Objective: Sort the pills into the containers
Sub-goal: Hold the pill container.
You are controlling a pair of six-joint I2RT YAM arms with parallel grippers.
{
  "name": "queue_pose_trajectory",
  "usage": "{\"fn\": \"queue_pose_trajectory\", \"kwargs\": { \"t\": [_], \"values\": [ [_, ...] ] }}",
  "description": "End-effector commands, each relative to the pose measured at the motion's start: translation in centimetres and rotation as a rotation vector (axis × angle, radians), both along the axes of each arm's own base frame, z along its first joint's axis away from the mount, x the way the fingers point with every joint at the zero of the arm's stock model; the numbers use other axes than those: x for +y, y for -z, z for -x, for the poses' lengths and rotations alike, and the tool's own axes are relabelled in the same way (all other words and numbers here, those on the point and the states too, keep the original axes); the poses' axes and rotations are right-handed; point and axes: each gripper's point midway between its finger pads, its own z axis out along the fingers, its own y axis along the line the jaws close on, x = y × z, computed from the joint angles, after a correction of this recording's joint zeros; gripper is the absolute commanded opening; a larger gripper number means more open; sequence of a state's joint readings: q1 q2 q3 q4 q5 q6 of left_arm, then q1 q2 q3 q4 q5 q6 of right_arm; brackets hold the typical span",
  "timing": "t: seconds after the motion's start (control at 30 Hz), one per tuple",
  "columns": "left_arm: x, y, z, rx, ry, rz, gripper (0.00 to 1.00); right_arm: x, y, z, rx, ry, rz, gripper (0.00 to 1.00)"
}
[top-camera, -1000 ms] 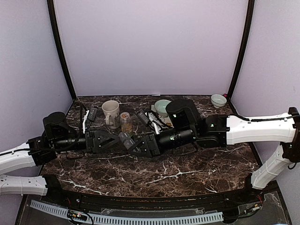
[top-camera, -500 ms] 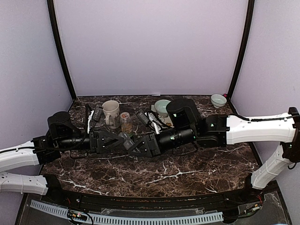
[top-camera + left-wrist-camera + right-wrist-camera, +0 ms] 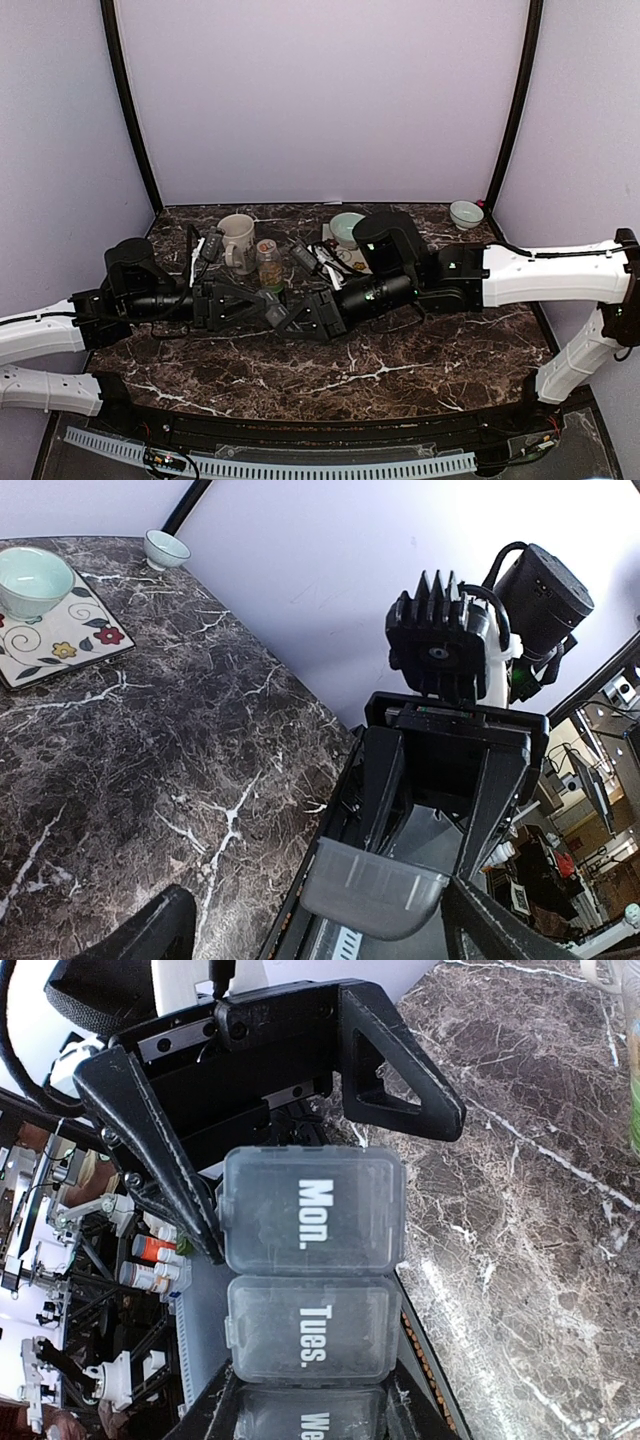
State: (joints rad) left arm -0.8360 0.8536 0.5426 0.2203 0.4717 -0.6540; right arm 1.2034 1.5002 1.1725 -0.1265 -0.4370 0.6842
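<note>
The containers [image 3: 310,1210] are a grey strip with shut lids marked "Mon.", "Tues." and "We". My right gripper [image 3: 310,1415] is shut on the strip's "We" end and holds it above the table. In the top view both grippers meet over the table's middle, the right gripper [image 3: 290,308] and the left gripper [image 3: 268,310]. My left gripper [image 3: 325,935] is open, its fingers [image 3: 400,1070] standing either side of the "Mon." end [image 3: 375,885] without touching it. No single pills can be made out. A small clear jar [image 3: 268,262] holds something tan-brown.
A cream mug [image 3: 236,240] stands behind the grippers beside the jar. A pale green bowl [image 3: 347,228] sits on a flowered tile [image 3: 70,640]. A small bowl [image 3: 465,213] is at the back right corner. My left gripper's camera and cable show left of the mug.
My left arm has moved right toward the right gripper, so its open fingers now stand around the strip's free end. The right gripper has stayed almost still with the strip.
</note>
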Motion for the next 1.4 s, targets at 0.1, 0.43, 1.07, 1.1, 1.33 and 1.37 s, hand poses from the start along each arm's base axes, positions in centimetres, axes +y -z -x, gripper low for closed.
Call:
{"fn": "queue_pose_trajectory", "kwargs": {
  "t": [0.1, 0.43, 1.07, 1.1, 1.33, 1.37],
  "values": [
    [-0.4, -1.6, -0.5, -0.039, 0.000, 0.022, 0.83, 0.6, -1.3, 2.2, -0.015, -0.129, -0.030, 0.28],
    [-0.8, -1.0, 0.2, -0.019, 0.050, 0.022, 0.59, 0.8, -1.4, 2.4, -0.013, -0.145, -0.041, 0.28],
    [0.3, -0.6, 2.4, 0.010, 0.104, 0.042, 0.83, 1.1, -1.6, 2.3, 0.029, -0.161, -0.074, 0.28],
    [0.3, -0.6, 2.6, 0.013, 0.110, 0.044, 0.83, 1.1, -1.6, 2.3, 0.031, -0.162, -0.074, 0.28],
    [0.2, -0.7, 3.2, 0.024, 0.148, 0.045, 0.82, 1.6, -1.6, 2.0, 0.046, -0.168, -0.091, 0.29],
    [0.2, -0.5, 3.2, 0.027, 0.152, 0.041, 0.81, 1.7, -1.6, 2.0, 0.049, -0.168, -0.093, 0.29]
  ]
}}
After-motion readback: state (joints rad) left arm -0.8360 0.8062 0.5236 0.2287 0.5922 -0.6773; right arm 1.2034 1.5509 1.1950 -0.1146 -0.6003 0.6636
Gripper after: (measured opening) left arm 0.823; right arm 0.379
